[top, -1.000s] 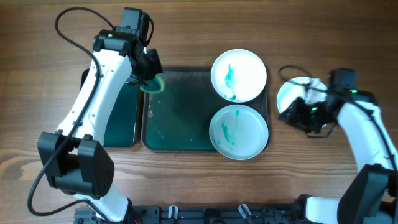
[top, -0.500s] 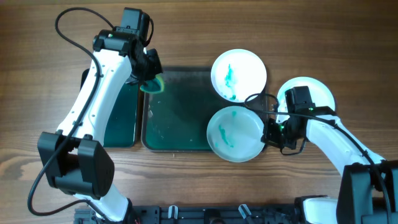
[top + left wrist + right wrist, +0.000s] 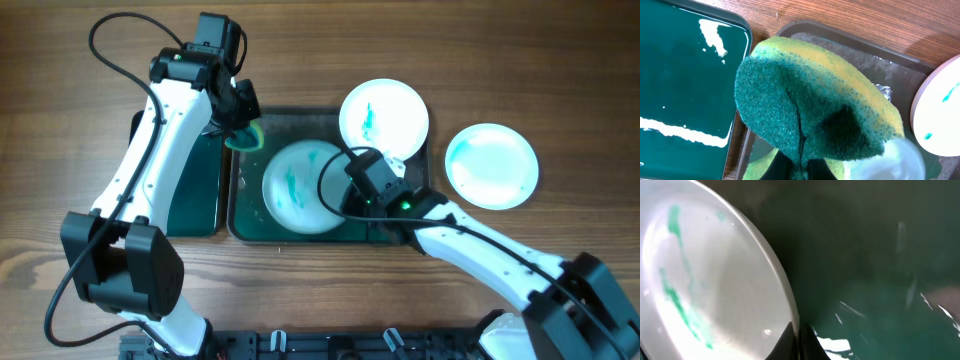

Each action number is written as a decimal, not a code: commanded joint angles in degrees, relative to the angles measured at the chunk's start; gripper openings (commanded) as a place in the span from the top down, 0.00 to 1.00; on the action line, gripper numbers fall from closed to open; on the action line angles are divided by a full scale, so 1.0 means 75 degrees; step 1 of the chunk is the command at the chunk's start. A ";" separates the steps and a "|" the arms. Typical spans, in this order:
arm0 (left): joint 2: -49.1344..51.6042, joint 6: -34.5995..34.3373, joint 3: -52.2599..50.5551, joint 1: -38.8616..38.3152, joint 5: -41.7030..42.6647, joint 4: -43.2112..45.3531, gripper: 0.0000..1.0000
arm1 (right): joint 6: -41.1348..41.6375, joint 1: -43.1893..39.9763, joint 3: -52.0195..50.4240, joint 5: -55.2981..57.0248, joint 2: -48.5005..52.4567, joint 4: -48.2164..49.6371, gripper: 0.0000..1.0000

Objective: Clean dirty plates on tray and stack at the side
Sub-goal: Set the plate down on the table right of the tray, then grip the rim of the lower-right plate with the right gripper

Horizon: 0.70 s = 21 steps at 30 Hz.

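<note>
Right gripper [image 3: 343, 198] is clamping the near-right rim of the smeared plate [image 3: 298, 187]. In the right wrist view the two fingertips [image 3: 790, 339] are pinching that white edge, with green streaks running across the plate face [image 3: 700, 295] just beyond them. That plate is sitting over the middle of the tray [image 3: 250, 218], directly to the left of the right gripper. I'm not able to tell whether it's lying flat or tipped up off the tray floor. Left gripper [image 3: 240, 122] is hanging over the tray's far-left corner, closed on the sponge [image 3: 247, 134]. In the left wrist view the sponge [image 3: 815, 115] is folded between the fingers, green scrub side facing out and yellow foam along its far edge. The sponge is apart from the smeared plate, which is lying to the right of the left gripper and nearer to me. A second smeared plate [image 3: 385, 120] is sitting beyond the right gripper, overhanging the tray's far-right rim. A third plate [image 3: 491, 165], showing a faint teal cast and no streaks, is lying on the table [image 3: 560, 60] outside the tray, well to the right of the right gripper. A side tray [image 3: 195, 190] with green liquid is sitting just left of the main one, below the left gripper.
</note>
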 commanded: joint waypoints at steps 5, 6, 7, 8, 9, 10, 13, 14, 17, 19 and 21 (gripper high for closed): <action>-0.0032 0.0087 0.0090 -0.0023 0.0090 0.0017 0.96 | -0.0586 -0.0035 0.0656 -0.0490 0.1046 0.0493 0.72; -0.0032 0.0087 0.0090 -0.0023 0.0090 0.0020 0.96 | -0.0947 -0.0070 0.0839 -0.0548 0.1046 0.0233 0.71; -0.0032 0.0087 0.0090 -0.0023 0.0090 0.0017 0.96 | -0.1460 -0.0169 0.1055 -0.0615 0.1049 -0.0050 0.71; -0.0032 0.0087 0.0090 -0.0023 0.0090 0.0017 0.96 | -0.2471 -0.0420 0.1419 -0.0711 0.1110 -0.0551 0.71; -0.0032 0.0087 0.0090 -0.0023 0.0090 0.0017 0.96 | -0.3477 -0.0723 0.1827 -0.0848 0.1271 -0.1032 0.71; -0.0032 0.0087 0.0090 -0.0023 0.0090 0.0017 0.96 | -0.4430 -0.0956 0.2107 -0.1151 0.1451 -0.1201 0.71; -0.0026 0.0087 0.0090 -0.0023 0.0090 0.0023 0.96 | -0.6207 -0.1530 0.3305 -0.2247 0.2763 -0.2043 0.72; -0.0026 0.0087 0.0090 -0.0023 0.0090 0.0023 0.96 | -0.6420 -0.1527 0.3418 -0.2326 0.2981 -0.2034 0.72; -0.0026 0.0090 0.0090 -0.0023 0.0090 0.0023 0.96 | -0.6840 -0.1527 0.3450 -0.2445 0.3153 -0.1830 0.75; -0.0026 0.0090 0.0090 -0.0023 0.0087 0.0032 0.96 | -0.7175 -0.1518 0.3450 -0.2769 0.3185 -0.1676 0.75; -0.0026 0.0090 0.0090 -0.0023 0.0090 0.0032 0.96 | -0.7245 -0.1518 0.3450 -0.2891 0.3308 -0.1405 0.82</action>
